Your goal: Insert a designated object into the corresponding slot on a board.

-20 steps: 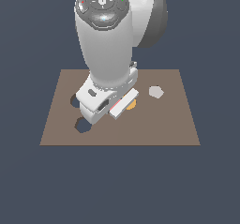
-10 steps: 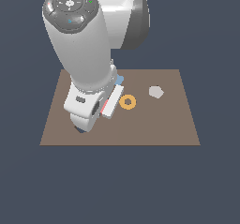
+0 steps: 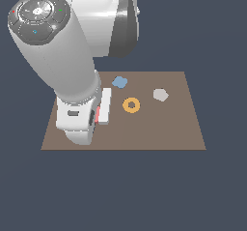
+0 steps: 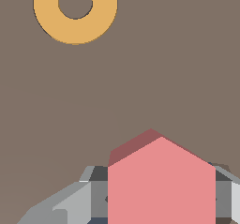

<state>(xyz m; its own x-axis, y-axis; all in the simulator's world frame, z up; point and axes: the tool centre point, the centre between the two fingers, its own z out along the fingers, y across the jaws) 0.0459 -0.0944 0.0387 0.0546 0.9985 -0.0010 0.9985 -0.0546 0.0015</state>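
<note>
The pincer (image 4: 161, 197) is gripping the salmon-red hexagonal piece (image 4: 161, 185) between its fingers, holding it over the brown board (image 3: 159, 128) left of the exterior view's middle. The arm is hiding the slot. An orange ring (image 3: 131, 105), a pale grey pentagonal piece (image 3: 160, 95) and a blue piece (image 3: 119, 82) are lying on the board, right of the arm.

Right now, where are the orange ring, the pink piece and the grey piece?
orange ring (image 3: 131, 105): exterior view, on its band.
salmon-red hexagonal piece (image 4: 161, 185): wrist view, middle of its flat face, between the gripper's fingers.
pale grey pentagonal piece (image 3: 160, 95): exterior view, its centre.
</note>
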